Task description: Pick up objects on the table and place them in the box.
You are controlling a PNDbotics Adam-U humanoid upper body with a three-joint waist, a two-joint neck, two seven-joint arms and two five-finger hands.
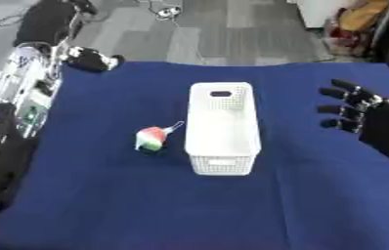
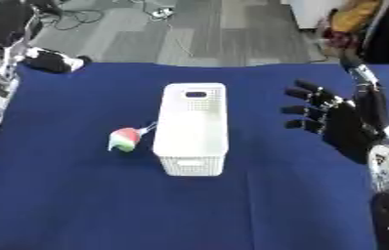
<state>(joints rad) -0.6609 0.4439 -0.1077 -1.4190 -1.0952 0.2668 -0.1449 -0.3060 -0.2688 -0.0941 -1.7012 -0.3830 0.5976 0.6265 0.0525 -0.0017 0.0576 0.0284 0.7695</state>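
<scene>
A white perforated box stands lengthwise in the middle of the blue table; nothing shows inside it. Just left of it lies a small red, white and green object with a thin pale tail pointing toward the box. My right hand hovers to the right of the box, open, fingers spread and pointing left at it, holding nothing. My left hand shows as a dark shape at the table's far left corner, well away from the object.
My left arm's silver parts and cables run along the table's left edge. Beyond the far edge is grey floor with cables, and bags at the far right. Blue cloth stretches in front of the box.
</scene>
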